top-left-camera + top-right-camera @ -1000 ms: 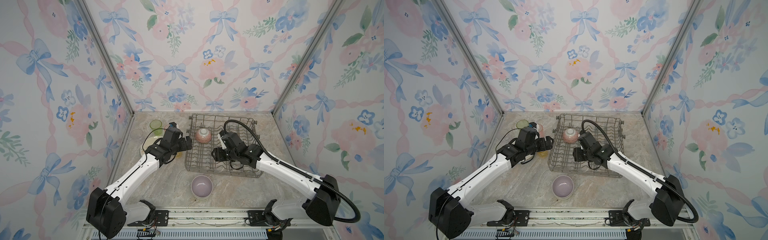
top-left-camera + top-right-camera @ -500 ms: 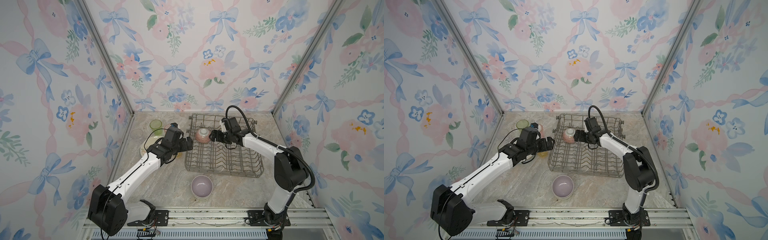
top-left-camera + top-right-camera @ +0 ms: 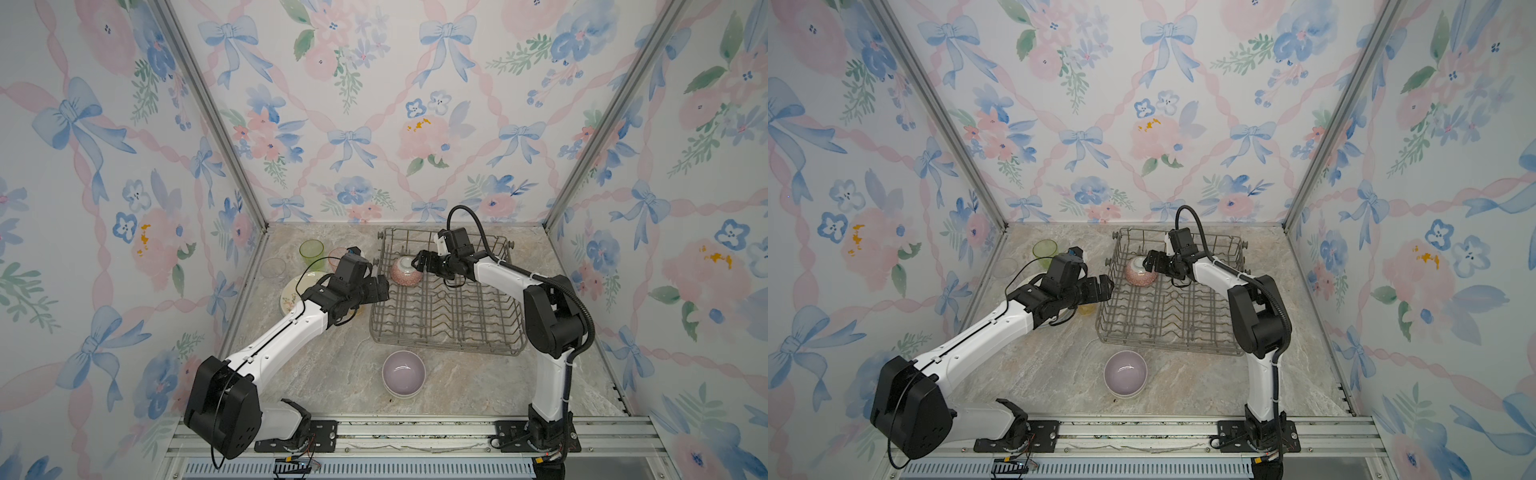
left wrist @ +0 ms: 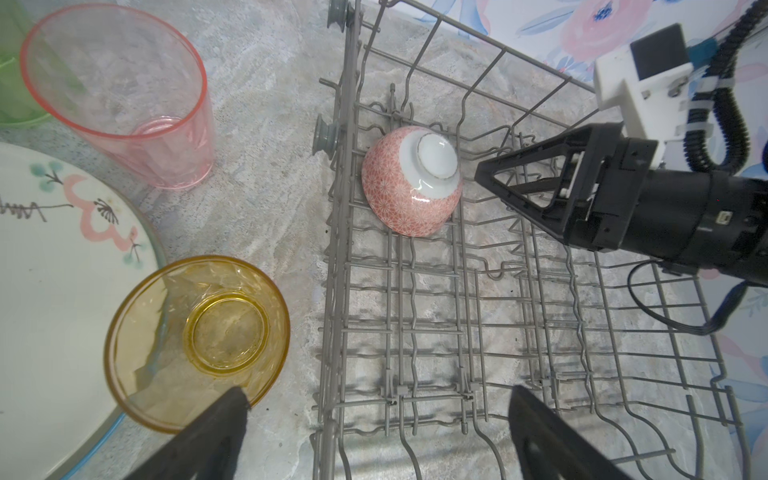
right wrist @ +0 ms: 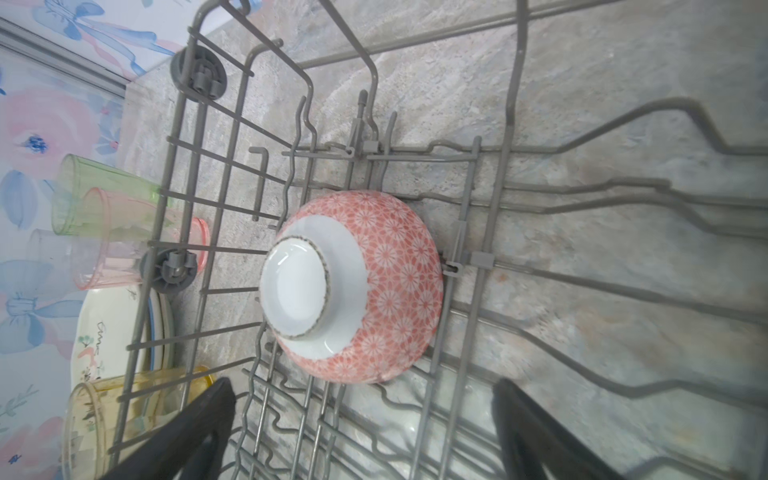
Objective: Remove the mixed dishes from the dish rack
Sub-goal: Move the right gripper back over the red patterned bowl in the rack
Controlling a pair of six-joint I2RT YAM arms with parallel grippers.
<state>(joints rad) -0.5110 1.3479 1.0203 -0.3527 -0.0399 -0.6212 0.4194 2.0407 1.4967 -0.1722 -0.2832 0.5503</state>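
Note:
The grey wire dish rack (image 3: 444, 352) (image 3: 1169, 352) stands at the back right of the table. A pink patterned bowl (image 3: 405, 272) (image 3: 1140, 272) (image 4: 409, 187) (image 5: 374, 286) lies upside down and tilted near its far left corner, the only dish in it. My right gripper (image 3: 417, 261) (image 3: 1148, 259) (image 5: 363, 385) is open inside the rack, just right of the bowl and a short gap from it. The bowl sits ahead of its fingertips, not between them. My left gripper (image 3: 384, 286) (image 3: 1106, 286) (image 4: 378, 395) hangs open and empty over the rack's left rim.
Left of the rack stand a green tumbler (image 3: 311, 253), a pink tumbler (image 4: 124, 95), a clear tumbler (image 3: 273, 268) and a yellow tumbler (image 4: 195, 340), beside a stack of plates (image 4: 50, 270). A lilac bowl (image 3: 403, 372) sits on another bowl at the front.
My right gripper has swung from the rack's middle to the back, up to the pink bowl, and its jaws have opened wider. The left arm has barely moved.

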